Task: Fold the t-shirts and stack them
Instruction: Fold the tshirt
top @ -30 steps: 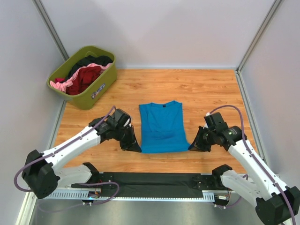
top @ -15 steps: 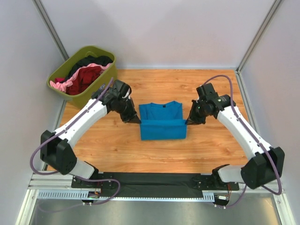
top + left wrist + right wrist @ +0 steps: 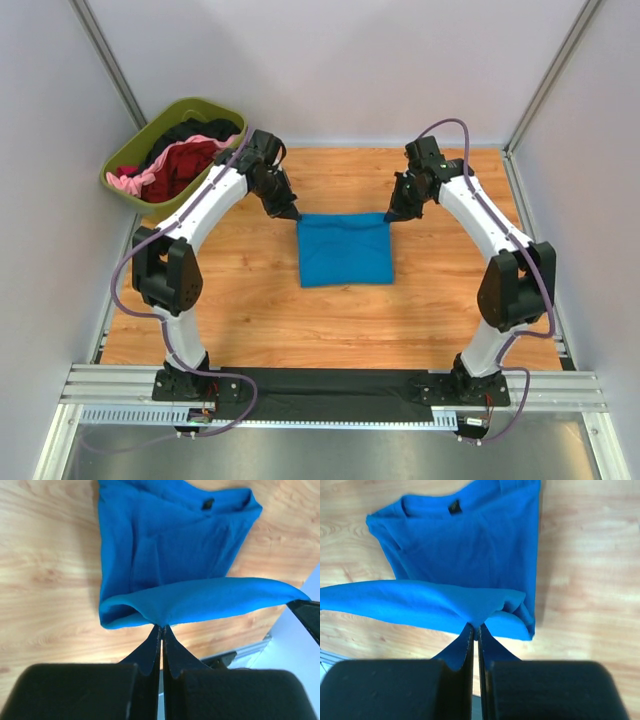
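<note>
- My left gripper (image 3: 161, 628) is pinched tight on one corner of the raised layer of the bright blue t-shirt (image 3: 345, 252). My right gripper (image 3: 476, 628) is clamped the same way on the opposite corner.
- I hold both corners at once so the edge hangs stretched between my arms. I judge this should let the fold land straight rather than bunched.
- The t-shirt lies in the middle of the desk (image 3: 250, 310), between my two arms. In both wrist views the held layer drapes above the lower one, whose collar end lies flat on the wood.
- From above, my grippers sit at the two far corners of a squarish blue shape, so I take the shirt to be halved lengthwise, hem towards collar, and not yet released.
- A dark red garment (image 3: 185, 160), a pink garment (image 3: 148, 182) and a black garment (image 3: 200, 130) are heaped in the olive-green tub (image 3: 125, 158) at the far left, well apart from the fold. I take these to be waiting their turn.
- The only label I find is a small dark neck tag (image 3: 207, 503) inside the collar, and it is too small to read. The cloth itself is plain, with no print.
</note>
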`<action>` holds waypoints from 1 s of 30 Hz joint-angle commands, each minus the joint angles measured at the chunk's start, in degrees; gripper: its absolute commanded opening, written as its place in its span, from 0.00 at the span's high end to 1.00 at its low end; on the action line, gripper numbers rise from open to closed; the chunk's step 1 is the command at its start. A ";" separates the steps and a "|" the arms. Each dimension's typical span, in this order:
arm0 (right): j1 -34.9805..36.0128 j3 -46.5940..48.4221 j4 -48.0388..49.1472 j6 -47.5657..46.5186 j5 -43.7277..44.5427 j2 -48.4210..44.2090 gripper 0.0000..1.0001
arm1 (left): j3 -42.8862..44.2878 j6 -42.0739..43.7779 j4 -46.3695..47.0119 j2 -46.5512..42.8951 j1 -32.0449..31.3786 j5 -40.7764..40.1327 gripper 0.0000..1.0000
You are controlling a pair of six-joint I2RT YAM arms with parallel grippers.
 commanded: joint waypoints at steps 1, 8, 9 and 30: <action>-0.60 6.04 3.33 -2.58 -1.01 4.30 1.00 | 4.01 2.10 -0.07 2.67 1.64 -1.19 1.00; -0.96 11.84 5.35 -2.41 -2.42 11.95 1.00 | 7.27 3.59 3.01 9.70 3.75 -0.57 1.00; -1.04 12.38 5.44 -2.41 -2.24 12.65 1.00 | 7.97 4.47 3.19 11.62 4.02 -0.31 1.00; -7.02 12.30 13.16 -0.48 -1.01 20.39 0.90 | 23.86 2.38 24.01 30.44 6.13 15.15 0.82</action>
